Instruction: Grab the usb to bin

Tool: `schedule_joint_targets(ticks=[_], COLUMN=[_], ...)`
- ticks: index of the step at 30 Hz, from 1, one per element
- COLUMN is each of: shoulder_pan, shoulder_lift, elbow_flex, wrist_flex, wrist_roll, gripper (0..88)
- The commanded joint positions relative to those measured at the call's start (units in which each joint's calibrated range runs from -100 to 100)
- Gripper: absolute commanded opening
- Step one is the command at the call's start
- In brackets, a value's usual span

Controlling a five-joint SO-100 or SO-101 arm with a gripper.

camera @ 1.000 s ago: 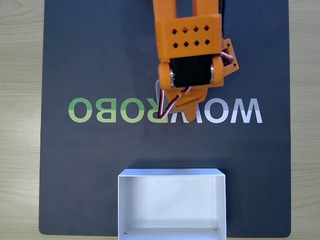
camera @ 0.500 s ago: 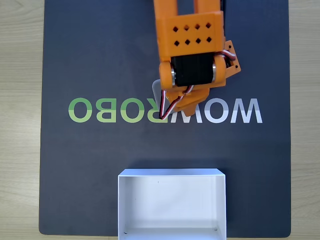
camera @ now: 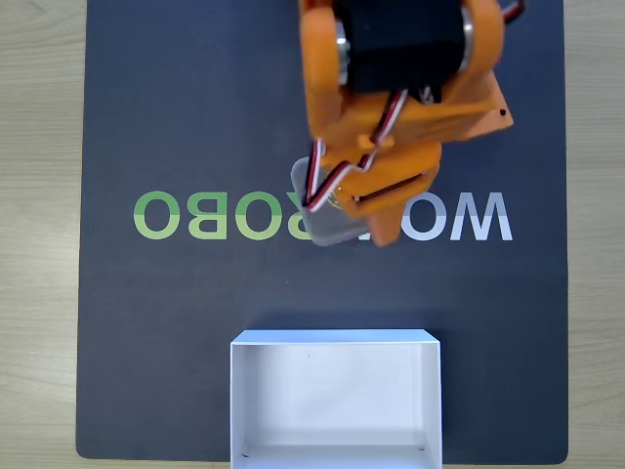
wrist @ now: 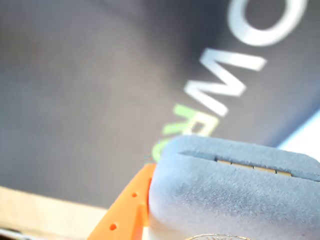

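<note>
The usb [camera: 320, 220], a small grey rounded-square gadget, hangs above the dark mat over the printed letters, and my orange gripper [camera: 344, 217] is shut on it. The arm covers its upper right part in the fixed view. In the wrist view the usb [wrist: 225, 190] looms large at the lower right, seam and gold contacts showing, with one orange finger [wrist: 127, 210] pressed against its left side. The bin [camera: 335, 401], a white open-top box, stands at the mat's near edge below the gripper, and nothing shows inside it. A white sliver of the bin [wrist: 306, 134] shows at the wrist view's right edge.
A dark mat [camera: 176, 322] with green and white lettering [camera: 181, 215] covers the pale wooden table [camera: 39, 244]. The orange arm [camera: 400, 68] comes in from the top edge of the fixed view.
The gripper has risen off the mat with the usb in it, so the arm looks larger. The usb has hardly shifted toward the bin.
</note>
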Motion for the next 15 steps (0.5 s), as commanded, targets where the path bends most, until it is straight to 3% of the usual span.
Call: schedule_joint_targets(ticks=[1, 15], shoulder_pan=[0.67, 15.66], shoulder_lift=[-7.88, -16.28], elbow_flex=[-12.69, -20.82], wrist_flex=[4.65, 4.47], wrist_roll=[-0.05, -0.32], gripper=[14.5, 14.5])
